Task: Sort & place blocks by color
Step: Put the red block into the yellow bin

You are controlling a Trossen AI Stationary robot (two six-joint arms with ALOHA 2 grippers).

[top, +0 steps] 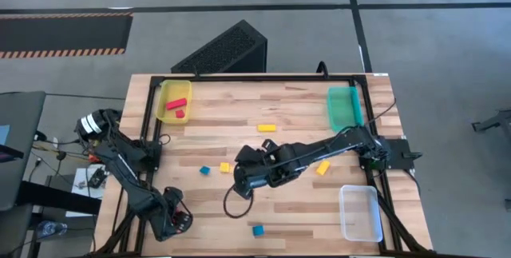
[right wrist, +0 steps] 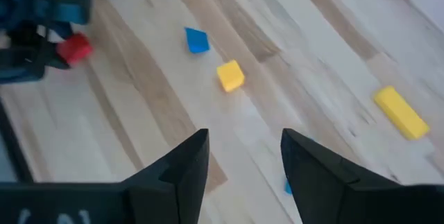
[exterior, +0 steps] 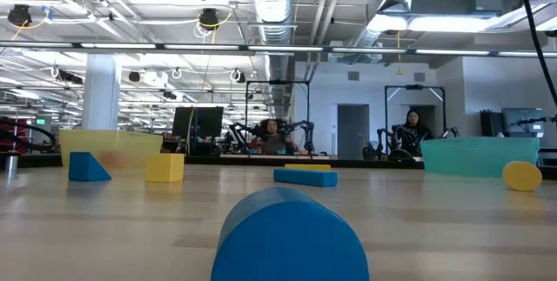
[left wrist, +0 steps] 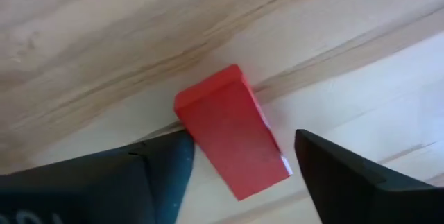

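The sorting is only partly done, judging by how things lie. In the high view the yellow tray (top: pixel 173 101) at the far left corner of the counter (top: pixel 295 106) already holds two red blocks (top: pixel 177 108), while the teal tray (top: pixel 345 105) at the far right and the clear tray (top: pixel 360 212) at the near right look empty. Still loose on the wood are a yellow bar (top: pixel 266 128), a small yellow cube (top: pixel 225 166), a blue block (top: pixel 204 170), a yellow piece (top: pixel 322 168) beside the right arm, and a blue block (top: pixel 257 230) near the front edge. The left end effector (top: pixel 174 220) sits at the near left corner, and its wrist view shows why: a red block (left wrist: pixel 232 137) lies on the counter between its spread fingers, one finger touching it, not clamped. The right end effector (right wrist: pixel 239 158) hovers mid-counter with its fingers apart and nothing between them. The low view adds little on progress (a blue block (exterior: pixel 289 236) fills its foreground), though it shows a flat blue piece in front of the yellow bar, which the overhead view hides.
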